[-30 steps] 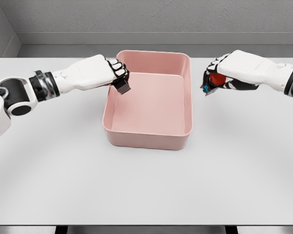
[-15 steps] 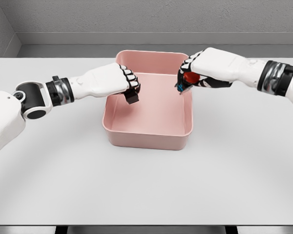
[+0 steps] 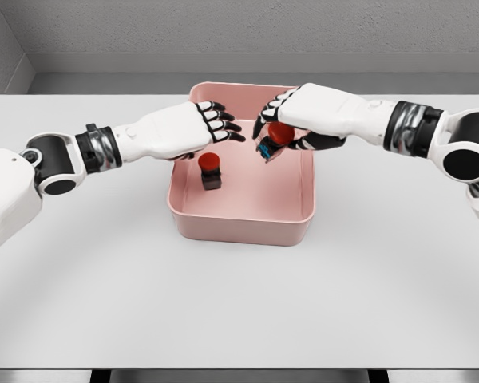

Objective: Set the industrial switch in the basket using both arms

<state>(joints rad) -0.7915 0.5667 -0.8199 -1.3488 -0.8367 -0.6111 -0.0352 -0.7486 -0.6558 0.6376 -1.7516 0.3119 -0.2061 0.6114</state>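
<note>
my left hand (image 3: 211,128) hangs spread and empty above the pink basket (image 3: 243,227), one red-capped switch (image 3: 211,170) inside; my right hand (image 3: 275,132) grips the second switch (image 3: 273,140), best released low over the basket's floor.

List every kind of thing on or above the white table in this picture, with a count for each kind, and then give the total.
Red-capped industrial switches: 2, one lying in the basket, one in the right hand
Pink plastic basket: 1
White five-finger robot hands: 2, left hand, right hand
Total: 5
</note>
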